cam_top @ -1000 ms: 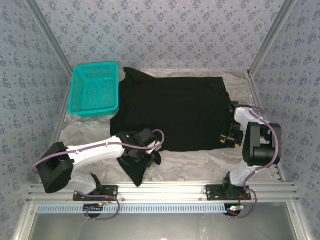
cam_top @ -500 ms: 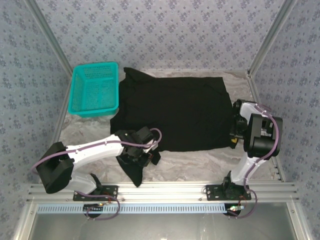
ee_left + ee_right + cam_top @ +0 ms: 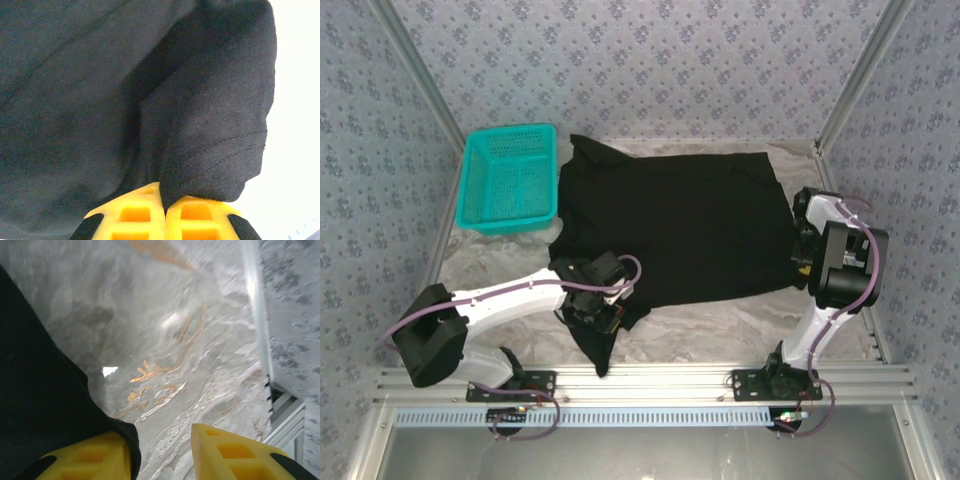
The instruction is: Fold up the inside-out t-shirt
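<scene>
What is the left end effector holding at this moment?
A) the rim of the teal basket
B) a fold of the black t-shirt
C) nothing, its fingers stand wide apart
B: in the left wrist view the left end effector is shut, with black cloth of the t-shirt pinched in it.

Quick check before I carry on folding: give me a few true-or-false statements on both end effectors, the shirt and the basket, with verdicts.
1. The left end effector is shut on the t-shirt. True.
2. The right end effector pinches cloth. False: its fingers stand apart over the table, with cloth against one finger only.
3. The basket sits at the table's far right. False: it sits at the far left.
4. The t-shirt lies outside the basket. True.
</scene>
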`<act>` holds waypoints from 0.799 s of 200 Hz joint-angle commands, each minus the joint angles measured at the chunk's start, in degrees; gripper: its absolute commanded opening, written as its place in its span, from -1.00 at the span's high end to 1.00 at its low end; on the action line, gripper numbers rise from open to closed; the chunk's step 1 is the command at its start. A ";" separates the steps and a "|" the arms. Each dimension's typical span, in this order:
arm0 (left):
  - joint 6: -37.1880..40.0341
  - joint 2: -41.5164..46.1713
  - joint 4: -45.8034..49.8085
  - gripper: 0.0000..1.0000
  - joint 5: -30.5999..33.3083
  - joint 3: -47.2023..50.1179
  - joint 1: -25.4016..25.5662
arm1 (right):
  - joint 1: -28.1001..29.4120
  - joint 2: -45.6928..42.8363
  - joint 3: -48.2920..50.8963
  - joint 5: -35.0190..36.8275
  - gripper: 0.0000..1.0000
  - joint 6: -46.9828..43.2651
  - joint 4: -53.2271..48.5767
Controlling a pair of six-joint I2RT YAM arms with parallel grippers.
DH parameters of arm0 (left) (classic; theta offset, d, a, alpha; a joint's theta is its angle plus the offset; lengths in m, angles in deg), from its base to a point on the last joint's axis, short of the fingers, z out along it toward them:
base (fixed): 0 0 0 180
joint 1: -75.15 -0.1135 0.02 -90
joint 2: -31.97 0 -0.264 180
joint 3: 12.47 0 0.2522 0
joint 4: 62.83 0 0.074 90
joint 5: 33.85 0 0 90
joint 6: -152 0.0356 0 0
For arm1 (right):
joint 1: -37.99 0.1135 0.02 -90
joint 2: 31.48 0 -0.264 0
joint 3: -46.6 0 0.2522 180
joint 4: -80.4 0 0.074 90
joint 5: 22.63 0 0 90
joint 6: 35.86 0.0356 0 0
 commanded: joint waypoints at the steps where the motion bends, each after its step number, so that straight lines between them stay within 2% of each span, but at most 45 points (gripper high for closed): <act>1: -0.56 0.95 1.44 1.00 0.67 -0.58 -0.95 | -0.55 0.70 -2.72 6.74 0.26 -0.87 -2.95; 45: -0.71 0.80 1.24 1.00 0.37 -0.42 -1.37 | -0.58 3.05 -7.82 9.19 0.25 -1.34 -4.84; 82: 0.14 2.93 -1.48 1.00 -2.13 -0.81 -1.50 | 2.33 -0.39 -3.72 -7.48 0.16 -0.99 -1.41; 106: 0.45 4.16 -2.65 1.00 -2.95 -1.05 -2.48 | 2.77 -2.67 1.65 -12.56 0.08 0.06 0.71; 140: 2.39 7.31 -6.29 0.29 -11.78 -1.40 -3.82 | 2.99 -4.51 6.59 -13.51 0.07 0.54 3.12; 160: 3.75 11.51 -9.84 -0.03 -18.01 -0.37 -3.88 | 2.62 -4.94 6.96 -13.91 0.05 0.62 4.31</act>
